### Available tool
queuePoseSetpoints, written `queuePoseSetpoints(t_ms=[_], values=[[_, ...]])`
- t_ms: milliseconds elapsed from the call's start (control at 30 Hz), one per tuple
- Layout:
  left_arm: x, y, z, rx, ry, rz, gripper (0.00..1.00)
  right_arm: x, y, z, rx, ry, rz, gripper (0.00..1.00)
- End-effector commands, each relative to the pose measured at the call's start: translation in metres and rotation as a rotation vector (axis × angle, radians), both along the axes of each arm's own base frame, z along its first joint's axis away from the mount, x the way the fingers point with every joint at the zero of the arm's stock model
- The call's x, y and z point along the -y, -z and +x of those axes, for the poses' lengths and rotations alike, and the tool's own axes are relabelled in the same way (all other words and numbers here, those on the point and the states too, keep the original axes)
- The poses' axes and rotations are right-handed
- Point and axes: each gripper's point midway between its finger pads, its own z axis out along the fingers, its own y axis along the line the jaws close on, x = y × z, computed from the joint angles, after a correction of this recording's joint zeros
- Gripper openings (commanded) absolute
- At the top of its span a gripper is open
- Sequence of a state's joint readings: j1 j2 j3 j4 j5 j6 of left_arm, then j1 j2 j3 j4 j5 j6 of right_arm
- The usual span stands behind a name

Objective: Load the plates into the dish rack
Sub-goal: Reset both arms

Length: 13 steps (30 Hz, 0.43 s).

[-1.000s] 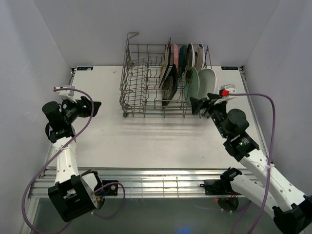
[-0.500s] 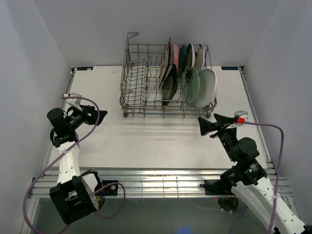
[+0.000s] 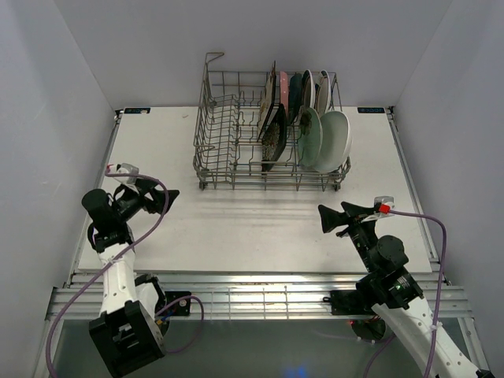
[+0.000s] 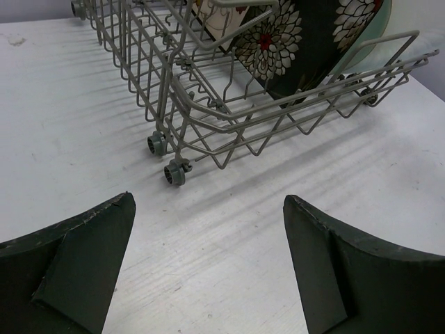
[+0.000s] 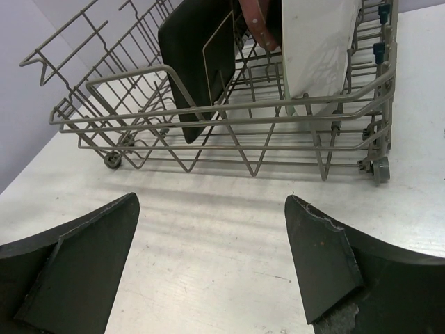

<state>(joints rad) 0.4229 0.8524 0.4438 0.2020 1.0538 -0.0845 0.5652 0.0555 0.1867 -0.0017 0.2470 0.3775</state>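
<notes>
- Left gripper (image 3: 164,200) hovers low near the left edge of the desk (image 3: 236,232), jaws spread wide, holding nothing.
- Right gripper (image 3: 331,214) hovers toward the near right corner, jaws equally wide apart.

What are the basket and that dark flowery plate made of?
The basket looks like grey metal wire, probably coated: thin bent rods, matte. The dark flowery plate seems glazed ceramic, possibly melamine: smooth surface with a printed pattern.

dish rack (image 3: 228,138) on table (image 3: 236,232), far centre | plates (image 3: 334,142) in its right half | left hand (image 3: 167,198), right hand (image 3: 329,219) nearer, flanking
</notes>
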Motion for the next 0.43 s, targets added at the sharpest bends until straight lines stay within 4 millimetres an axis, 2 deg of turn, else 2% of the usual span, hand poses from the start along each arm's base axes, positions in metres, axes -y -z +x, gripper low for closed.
queuePoseSetpoints(t_ms=[0,400], values=[[0.0042,-0.0123,-0.0035,0.079,0.022,0.03,0.98,-0.0022,-0.0127,-0.0021,0.027,-0.013,0.039,0.91],[0.0034,-0.009,-0.0018,0.068,0.022,0.025,0.98,-0.0027,-0.0141,-0.0022,0.021,-0.016,0.042,0.92]])
